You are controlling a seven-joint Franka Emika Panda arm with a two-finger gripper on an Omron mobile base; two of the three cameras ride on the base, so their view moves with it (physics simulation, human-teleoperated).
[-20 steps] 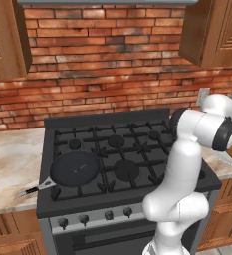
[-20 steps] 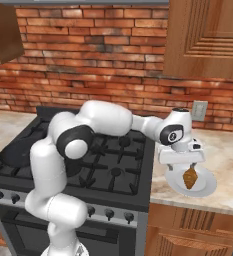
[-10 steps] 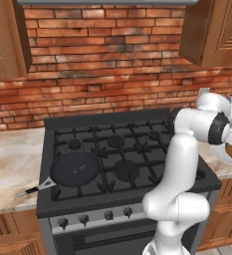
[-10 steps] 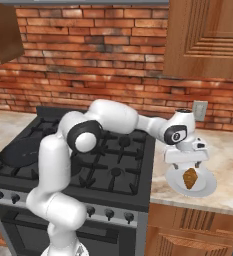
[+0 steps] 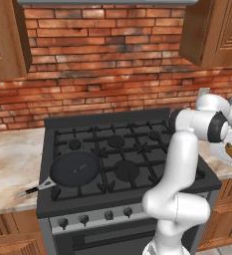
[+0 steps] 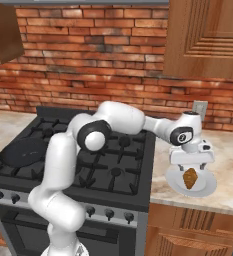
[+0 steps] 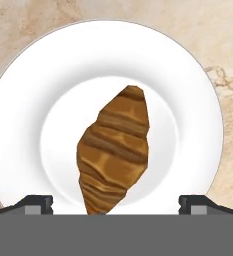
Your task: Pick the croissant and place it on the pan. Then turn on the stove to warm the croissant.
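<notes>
Croissant [image 7: 114, 150] lies in the centre well of a white plate [image 7: 28, 100], on the marble counter [image 6: 228, 150] just right of the stove [image 6: 113, 175]; in the hand view its long axis runs diagonally, narrow tip toward upper right. Gripper [image 6: 190, 162] hangs directly over it, jaws spread wide and empty, one fingertip [image 7: 35, 202] at each side of the pastry with clear plate showing between tip and crust. Pickup not yet made. Risks, as judged: the fingers appear to close across the pastry at a slant, so a squeeze could twist it or let the glossy crust slip out; descending too far would knock the tips against the plate and might shove it along the counter. The pan [image 5: 75, 169] sits on the front-left burner, well apart from the plate, so a loose grip could drop the croissant onto the grates during the long carry. Arm pose: stretched far to its right across the stove, forearm roughly level, wrist turned down so the hand points at the plate.
</notes>
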